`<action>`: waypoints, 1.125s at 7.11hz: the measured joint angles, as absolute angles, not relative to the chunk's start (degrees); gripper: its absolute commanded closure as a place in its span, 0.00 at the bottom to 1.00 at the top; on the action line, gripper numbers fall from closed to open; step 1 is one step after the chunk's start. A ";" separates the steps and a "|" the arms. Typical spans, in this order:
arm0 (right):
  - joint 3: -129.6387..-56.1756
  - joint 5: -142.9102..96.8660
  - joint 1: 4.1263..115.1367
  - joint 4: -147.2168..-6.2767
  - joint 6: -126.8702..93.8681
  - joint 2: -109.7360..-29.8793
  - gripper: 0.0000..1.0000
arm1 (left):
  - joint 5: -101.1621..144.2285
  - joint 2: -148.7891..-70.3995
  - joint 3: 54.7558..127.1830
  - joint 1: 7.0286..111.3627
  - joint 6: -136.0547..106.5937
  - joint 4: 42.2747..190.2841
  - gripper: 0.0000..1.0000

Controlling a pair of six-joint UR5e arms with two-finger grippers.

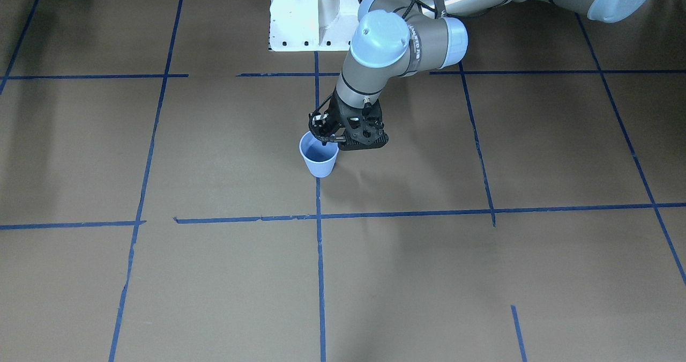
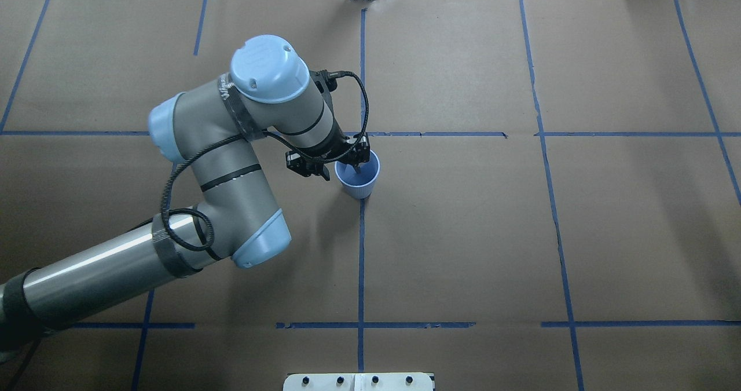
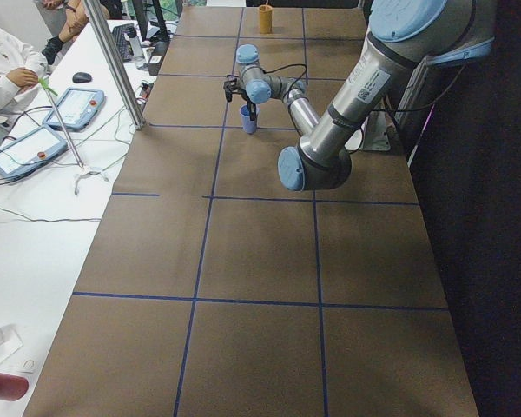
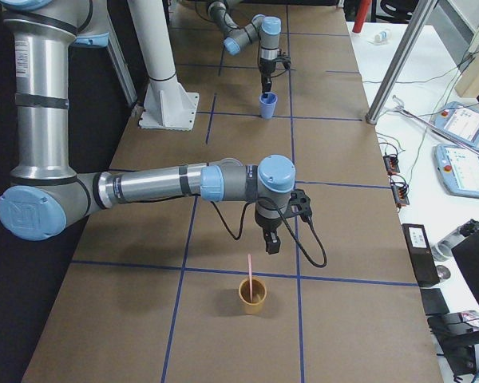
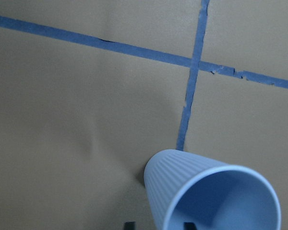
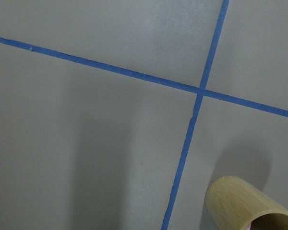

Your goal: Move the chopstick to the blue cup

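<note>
The blue cup (image 1: 319,161) stands upright on the brown table on a tape line; it also shows in the overhead view (image 2: 362,183) and the left wrist view (image 5: 201,191). My left gripper (image 1: 327,135) straddles its near rim, one finger inside and one outside, with a gap on both sides of the wall, so it is open. The pale pink chopstick (image 4: 249,270) stands in a tan cup (image 4: 253,297) far from the blue cup. My right gripper (image 4: 270,247) hangs just above the chopstick's top. It shows only in the exterior right view, so I cannot tell whether it is open or shut.
The white robot base (image 1: 313,13) stands at the table's robot side. The tan cup's rim shows in the right wrist view (image 6: 245,203). A side table with teach pendants (image 4: 463,152) and a metal post (image 4: 399,64) borders the far edge. Blue tape lines grid the table.
</note>
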State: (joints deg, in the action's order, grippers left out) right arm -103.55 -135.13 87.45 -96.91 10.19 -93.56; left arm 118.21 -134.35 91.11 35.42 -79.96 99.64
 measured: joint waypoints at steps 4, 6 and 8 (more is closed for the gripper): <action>-104.82 -132.49 87.53 -96.90 3.15 -94.44 0.01 | 119.05 -123.44 107.86 41.40 -82.98 99.46 0.00; -104.61 -130.86 87.60 -96.94 -3.66 -97.13 0.02 | 119.54 -121.04 109.60 43.01 -84.48 99.57 0.00; -103.65 -130.63 88.27 -96.94 -13.99 -98.24 0.05 | 119.69 -120.23 110.08 43.26 -85.05 99.71 0.00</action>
State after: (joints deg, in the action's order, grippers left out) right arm -103.65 -130.63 88.27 -96.94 -13.99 -98.24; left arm 119.69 -120.23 110.08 43.26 -85.05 99.71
